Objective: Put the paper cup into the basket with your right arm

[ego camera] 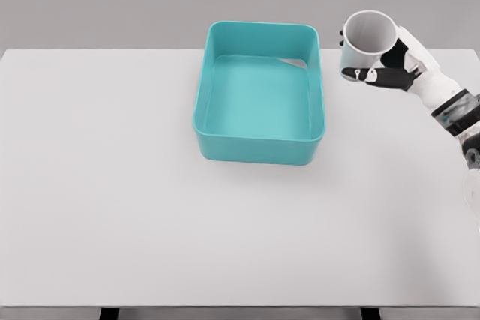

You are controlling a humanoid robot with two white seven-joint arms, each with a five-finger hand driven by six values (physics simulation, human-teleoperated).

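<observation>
A white paper cup (367, 41) hangs upright in the air, just right of the basket's far right corner, its open mouth facing up. My right hand (381, 65) is shut on the cup, fingers wrapped around its side, with the white arm coming in from the right edge. The teal rectangular basket (204, 103) stands on the white table at the centre back, and its inside looks bare. The cup is higher than the basket's rim and outside it. My left arm is out of sight.
The white table (112, 200) spreads wide to the left of the basket and in front of it. Its far edge runs just behind the basket, against a grey wall.
</observation>
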